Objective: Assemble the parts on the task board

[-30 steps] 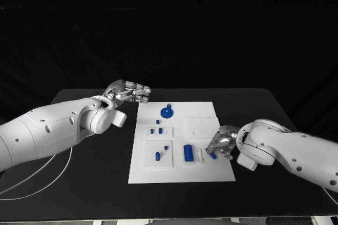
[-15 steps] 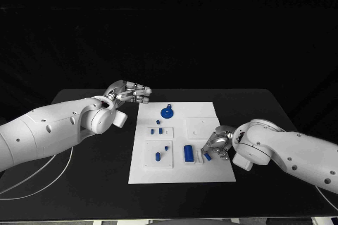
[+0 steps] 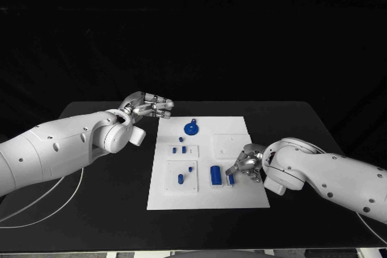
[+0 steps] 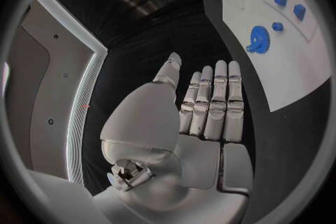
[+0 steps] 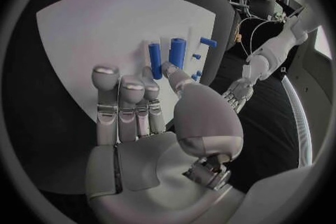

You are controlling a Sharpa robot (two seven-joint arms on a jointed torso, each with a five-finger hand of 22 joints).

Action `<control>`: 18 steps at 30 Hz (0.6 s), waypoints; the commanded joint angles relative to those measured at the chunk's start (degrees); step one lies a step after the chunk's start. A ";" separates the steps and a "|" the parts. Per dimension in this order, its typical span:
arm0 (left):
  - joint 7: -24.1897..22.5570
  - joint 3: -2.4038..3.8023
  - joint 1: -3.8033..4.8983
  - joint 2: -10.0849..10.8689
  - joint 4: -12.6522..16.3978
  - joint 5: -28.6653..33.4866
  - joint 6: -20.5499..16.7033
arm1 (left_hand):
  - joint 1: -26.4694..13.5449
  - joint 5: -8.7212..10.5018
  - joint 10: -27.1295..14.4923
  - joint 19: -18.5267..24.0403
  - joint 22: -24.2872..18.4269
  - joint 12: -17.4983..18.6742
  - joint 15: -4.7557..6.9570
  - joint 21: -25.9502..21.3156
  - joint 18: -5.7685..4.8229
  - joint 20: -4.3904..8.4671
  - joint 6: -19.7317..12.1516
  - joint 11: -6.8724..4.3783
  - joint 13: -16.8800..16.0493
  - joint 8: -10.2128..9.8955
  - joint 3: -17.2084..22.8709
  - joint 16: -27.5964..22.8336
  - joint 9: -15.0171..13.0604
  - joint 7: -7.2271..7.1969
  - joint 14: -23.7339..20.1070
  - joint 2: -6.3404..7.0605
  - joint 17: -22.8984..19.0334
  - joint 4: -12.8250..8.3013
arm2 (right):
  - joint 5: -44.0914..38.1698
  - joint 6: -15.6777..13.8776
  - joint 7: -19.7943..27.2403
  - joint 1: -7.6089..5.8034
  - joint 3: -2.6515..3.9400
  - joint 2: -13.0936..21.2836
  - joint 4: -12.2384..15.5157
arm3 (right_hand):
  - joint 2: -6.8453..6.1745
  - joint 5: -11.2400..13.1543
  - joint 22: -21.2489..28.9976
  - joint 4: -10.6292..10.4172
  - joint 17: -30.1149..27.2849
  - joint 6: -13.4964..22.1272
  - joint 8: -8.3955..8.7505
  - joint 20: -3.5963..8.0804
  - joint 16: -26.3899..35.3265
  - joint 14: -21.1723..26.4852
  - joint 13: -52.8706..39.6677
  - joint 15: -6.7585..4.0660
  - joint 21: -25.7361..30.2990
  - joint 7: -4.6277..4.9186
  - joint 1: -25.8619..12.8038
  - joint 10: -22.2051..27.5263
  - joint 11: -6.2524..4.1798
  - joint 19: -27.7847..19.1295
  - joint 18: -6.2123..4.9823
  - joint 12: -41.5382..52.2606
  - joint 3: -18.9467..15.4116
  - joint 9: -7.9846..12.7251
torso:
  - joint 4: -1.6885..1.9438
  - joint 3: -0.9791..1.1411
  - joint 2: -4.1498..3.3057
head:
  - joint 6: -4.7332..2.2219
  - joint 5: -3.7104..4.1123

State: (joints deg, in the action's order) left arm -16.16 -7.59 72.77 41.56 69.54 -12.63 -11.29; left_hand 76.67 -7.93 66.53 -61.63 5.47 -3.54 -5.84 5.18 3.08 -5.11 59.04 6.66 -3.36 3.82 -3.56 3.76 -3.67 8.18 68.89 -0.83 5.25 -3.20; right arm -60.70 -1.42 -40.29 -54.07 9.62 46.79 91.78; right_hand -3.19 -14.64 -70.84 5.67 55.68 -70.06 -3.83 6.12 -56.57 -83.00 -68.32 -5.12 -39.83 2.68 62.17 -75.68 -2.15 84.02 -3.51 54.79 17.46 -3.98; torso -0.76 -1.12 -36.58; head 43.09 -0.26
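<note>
A white task board (image 3: 242, 196) lies in the middle of a black table (image 3: 97, 213), carrying small blue parts. A blue gear (image 3: 191, 129) sits near the board's far edge, and a blue cylinder (image 3: 215, 176) stands nearer the robot. The right hand (image 3: 244, 167) rests over the board's right side, pinching a slim blue peg (image 3: 231, 179) just beside the cylinder. The left hand (image 3: 149, 107) hovers off the board's far left corner, its fingers straight and side by side, holding nothing.
</note>
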 commanded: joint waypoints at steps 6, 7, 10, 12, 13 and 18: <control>-0.09 0.05 0.04 -0.15 0.10 -0.25 0.88 | -0.17 -0.03 -0.40 0.09 0.05 -0.10 -0.21 0.31 -0.55 0.00 -0.49 0.16 -0.05 -0.06 -0.15 -0.09 -0.09 -0.07 -0.03 -0.08 0.07 0.21 | -5.93 1.88 -2.54 -0.09 -0.65 -0.51 -0.39 | -0.16 0.38 0.14 -0.54 -0.10 -0.36 0.19 0.44 0.28 -0.02 0.22 -0.17 -0.04 -0.26 0.29 0.00 -0.21 2.90 -0.37 -0.33 -0.04 0.04 | 0.01 -0.02 -0.01 | 0.19 -0.10; -0.08 0.05 0.04 -0.15 0.10 -0.25 0.88 | -0.17 -0.03 -0.40 0.09 0.05 -0.10 -0.21 0.31 -0.55 0.00 -0.49 0.16 -0.05 -0.06 -0.15 -0.09 -0.09 -0.07 -0.03 -0.08 0.07 0.21 | -6.06 1.98 -2.54 -0.09 -0.74 -0.58 -0.44 | -0.16 0.38 0.14 -0.54 -0.10 -0.36 0.19 0.44 0.28 -0.02 0.22 -0.17 -0.04 -0.26 0.29 0.00 -0.21 2.90 -0.37 -0.33 -0.04 0.04 | -0.01 -0.02 -0.01 | 0.17 -0.11; -0.04 0.04 0.04 -0.18 0.10 -0.27 0.91 | -0.17 -0.03 -0.40 0.09 0.05 -0.10 -0.21 0.31 -0.55 0.00 -0.49 0.16 -0.05 -0.06 -0.15 -0.09 -0.09 -0.07 -0.03 -0.08 0.07 0.21 | -6.29 2.22 -2.51 -0.09 -1.01 -0.79 -0.51 | -0.16 0.38 0.14 -0.54 -0.10 -0.36 0.19 0.44 0.28 -0.02 0.22 -0.17 -0.04 -0.26 0.29 0.00 -0.21 2.90 -0.37 -0.33 -0.04 0.04 | 0.00 0.02 -0.01 | 0.27 -0.23; 0.01 0.04 0.04 -0.19 0.09 -0.28 0.94 | -0.17 -0.03 -0.40 0.09 0.05 -0.10 -0.21 0.31 -0.55 0.00 -0.49 0.16 -0.05 -0.06 -0.15 -0.09 -0.09 -0.07 -0.03 -0.08 0.07 0.21 | -6.36 2.34 -2.49 -0.10 -1.17 -0.90 -0.52 | -0.16 0.38 0.14 -0.54 -0.10 -0.36 0.19 0.44 0.28 -0.02 0.22 -0.17 -0.04 -0.26 0.29 0.00 -0.21 2.90 -0.37 -0.33 -0.04 0.04 | 0.02 0.03 -0.01 | 0.28 -0.24; 0.04 0.04 0.04 -0.21 0.09 -0.31 0.97 | -0.17 -0.03 -0.40 0.09 0.05 -0.10 -0.21 0.31 -0.55 0.00 -0.49 0.16 -0.05 -0.06 -0.15 -0.09 -0.09 -0.07 -0.03 -0.08 0.07 0.21 | -6.40 2.43 -2.48 -0.10 -1.30 -0.98 -0.53 | -0.25 0.42 0.21 -0.70 -0.16 -0.38 0.19 0.44 0.36 -0.01 0.30 -0.17 0.04 -0.27 0.40 0.03 -0.21 2.88 -0.36 -0.40 0.00 0.04 | 0.02 0.03 -0.01 | 0.28 -0.24; 0.15 0.04 0.04 -0.26 0.07 -0.40 1.07 | -0.16 0.00 -0.42 0.11 0.05 -0.10 -0.22 0.29 -0.54 -0.01 -0.50 0.17 -0.05 -0.06 -0.16 -0.08 -0.09 -0.06 -0.03 -0.07 0.07 0.30 | -6.12 2.64 -2.46 -0.10 -1.64 -1.12 -0.50 | -0.32 0.44 0.25 -0.81 -0.20 -0.39 0.19 0.44 0.41 0.00 0.36 -0.17 0.09 -0.28 0.48 0.05 -0.22 2.87 -0.35 -0.46 0.02 0.04 | -0.04 0.03 -0.01 | 0.33 -0.25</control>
State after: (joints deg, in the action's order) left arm -15.89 -7.59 72.77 41.46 69.54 -12.76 -11.10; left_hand 76.67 -7.93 66.53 -61.63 5.46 -3.54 -5.84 5.18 3.08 -5.11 59.04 6.66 -3.36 3.82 -3.56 3.76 -3.67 8.18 68.89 -0.83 5.26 -3.20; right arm -66.00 -0.71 -40.06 -54.46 8.29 45.77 91.30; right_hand -3.41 -14.41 -70.64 5.05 55.54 -70.60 -3.88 6.12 -56.35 -83.00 -68.00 -5.12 -39.83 2.19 62.39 -75.67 -2.16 84.02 -3.50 54.51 17.48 -4.02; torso -0.74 -1.10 -36.58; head 43.39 -0.51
